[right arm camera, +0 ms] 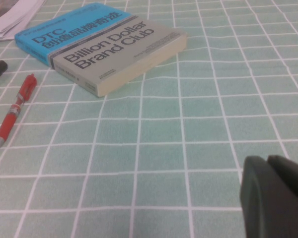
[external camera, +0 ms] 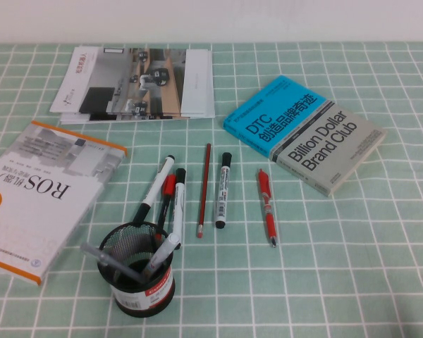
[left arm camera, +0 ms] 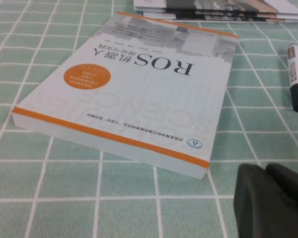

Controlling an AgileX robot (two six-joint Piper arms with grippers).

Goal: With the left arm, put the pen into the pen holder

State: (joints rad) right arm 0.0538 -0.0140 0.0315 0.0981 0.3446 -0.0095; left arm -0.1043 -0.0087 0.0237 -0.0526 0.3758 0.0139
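Hovering low over the green checked cloth (left arm camera: pixel 64 178), the left gripper (left arm camera: pixel 268 198) shows only as a black shape just off a corner of the ROS book (left arm camera: pixel 134 84); whether it is open or closed cannot be told, and nothing is seen in it. The right gripper (right arm camera: pixel 275 196) sits equally low over bare cloth, well apart from the Billion Dollar Brand Club book (right arm camera: pixel 114 49) and a red pen (right arm camera: pixel 12 111), its state likewise unclear. Only the tip of the right gripper appears in the high view. The pen (external camera: pixel 163 250) stands tilted inside the holder (external camera: pixel 137 282), leaning on the rim beside a thin grey pen (external camera: pixel 109 257). Just behind the holder lie two black-capped markers (external camera: pixel 155 184) and a second red pen (external camera: pixel 166 197). A red pencil (external camera: pixel 203 190) and a third marker (external camera: pixel 222 190) lie farther right, and magazines (external camera: pixel 137 84) at the far edge.
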